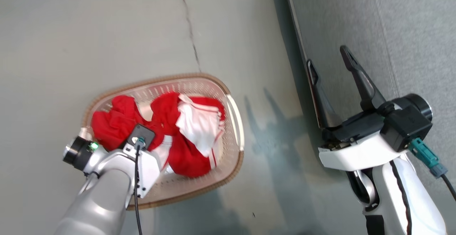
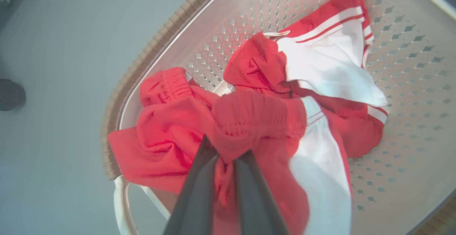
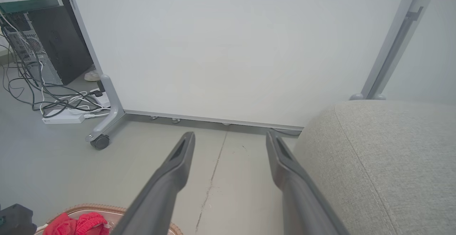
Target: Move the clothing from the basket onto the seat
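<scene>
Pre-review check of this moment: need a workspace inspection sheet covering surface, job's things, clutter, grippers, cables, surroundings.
Surface: grey floor with one crack running across it.
Job's things: clothing heaped in the basket, which stands on the floor; seat to the right.
Clutter: small dark object on the floor, unidentified.
Grippers: left gripper jaws shut on a red waistband of the clothing; right gripper jaws open, holding nothing, near the seat's edge.
Cables: tangle of cables and a power strip on the floor by a computer tower.
Surroundings: white panel on a wheeled frame.
</scene>
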You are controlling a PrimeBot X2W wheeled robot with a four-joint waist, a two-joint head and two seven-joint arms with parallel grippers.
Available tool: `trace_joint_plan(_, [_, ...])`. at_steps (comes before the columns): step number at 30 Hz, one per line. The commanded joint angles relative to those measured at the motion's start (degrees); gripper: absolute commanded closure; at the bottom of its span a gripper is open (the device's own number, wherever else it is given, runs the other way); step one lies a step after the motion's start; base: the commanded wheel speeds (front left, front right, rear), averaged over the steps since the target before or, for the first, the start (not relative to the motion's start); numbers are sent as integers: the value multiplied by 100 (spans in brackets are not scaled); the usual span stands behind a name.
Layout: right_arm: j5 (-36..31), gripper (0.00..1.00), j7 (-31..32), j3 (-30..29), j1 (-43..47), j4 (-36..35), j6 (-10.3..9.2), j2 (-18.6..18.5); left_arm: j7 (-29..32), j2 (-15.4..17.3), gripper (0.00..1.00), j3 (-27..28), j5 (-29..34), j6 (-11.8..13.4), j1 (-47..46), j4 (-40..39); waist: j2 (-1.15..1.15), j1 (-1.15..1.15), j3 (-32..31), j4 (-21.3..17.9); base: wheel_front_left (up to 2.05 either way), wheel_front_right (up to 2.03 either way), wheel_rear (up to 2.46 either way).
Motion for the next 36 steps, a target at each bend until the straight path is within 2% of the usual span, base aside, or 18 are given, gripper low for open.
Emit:
trace_joint_plan(1, [-49, 0, -37, -51, 113, 67, 7, -37, -204, -32, 100, 25, -84, 42, 122, -3, 0, 0, -673, 351, 0, 0, 0])
trace_joint_plan(9, [-159, 0, -37, -261, 564, 300, 7, -38, -604, -200, 100, -11, -327, 104, 436, -573, 0, 0, -1621, 701, 0, 0, 0])
trace_joint_plan(15, [-210, 0, -37, -355, 929, 437, 7, -39, -606, -226, 100, -13, -618, -93, 930, -2199, 0, 0, -2206, 909, 0, 0, 0])
trace_joint_plan(16, [-210, 0, -37, -355, 929, 437, 7, -39, -606, -226, 100, -13, -618, -93, 930, -2199, 0, 0, -2206, 909, 0, 0, 0])
trace_joint_plan(26, [-250, 0, -37, -369, 1391, 548, 7, -38, -609, -227, 100, 613, -711, 1, 1774, -5363, 0, 0, -2954, 1119, 0, 0, 0])
trace_joint_plan(36, [-249, 0, -37, -257, 1705, 617, 8, -37, -605, -229, 100, 1106, -902, 46, 2291, -7787, 0, 0, -3417, 1203, 0, 0, 0])
